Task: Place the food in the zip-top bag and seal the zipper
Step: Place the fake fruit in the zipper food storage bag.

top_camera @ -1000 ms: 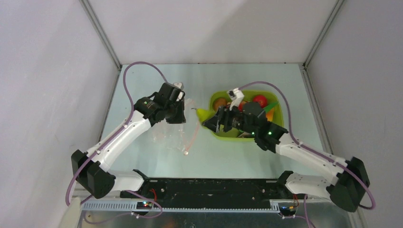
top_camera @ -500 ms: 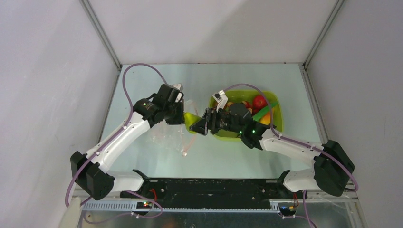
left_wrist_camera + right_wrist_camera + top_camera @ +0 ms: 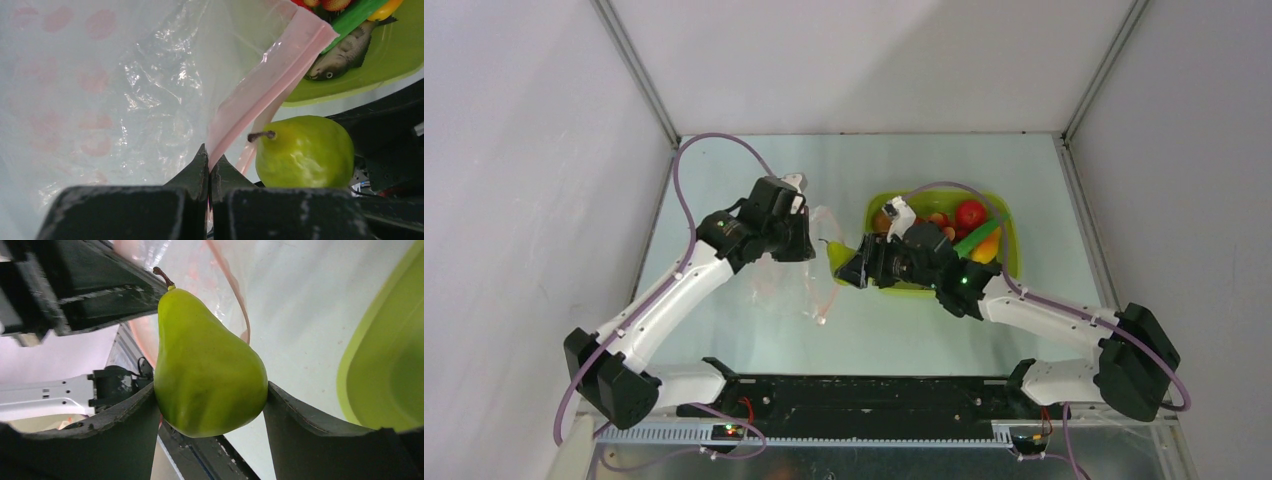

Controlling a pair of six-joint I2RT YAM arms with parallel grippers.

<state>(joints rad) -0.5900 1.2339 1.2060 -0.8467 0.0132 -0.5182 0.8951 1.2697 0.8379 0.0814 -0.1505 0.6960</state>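
Top view: the left hand [image 3: 807,240] was pinched together on the pink zipper [image 3: 831,288] of the clear bag [image 3: 779,285]. The bag lay crumpled on the tabletop [image 3: 874,160], left of its centre. The right hand [image 3: 844,265] was clamped on a green pear [image 3: 835,254] at the bag's mouth, between the bag and a lime-green tub [image 3: 1012,245]. The tub stood toward the tabletop's right edge and held a red tomato [image 3: 970,213] among other toy foods.

Left wrist view: the left hand's [image 3: 209,167] two black tips met on the zipper [image 3: 270,80], lifting one lip of the crinkled bag [image 3: 125,90]. The pear [image 3: 302,152] hung just beside that strip with its brown stem pointing at it; whether they touched could not be told. Behind it, the tub [image 3: 385,65] showed a grey toy fish [image 3: 345,55] and a long green pod [image 3: 357,15].

Right wrist view: the right hand [image 3: 211,390] gripped the pear [image 3: 210,365] by its wide lower half, one finger on each side, stem up and tilted toward the left hand [image 3: 85,295]. The zipper [image 3: 235,300] curved behind the fruit, and the tub's rim [image 3: 390,370] stood at the right.
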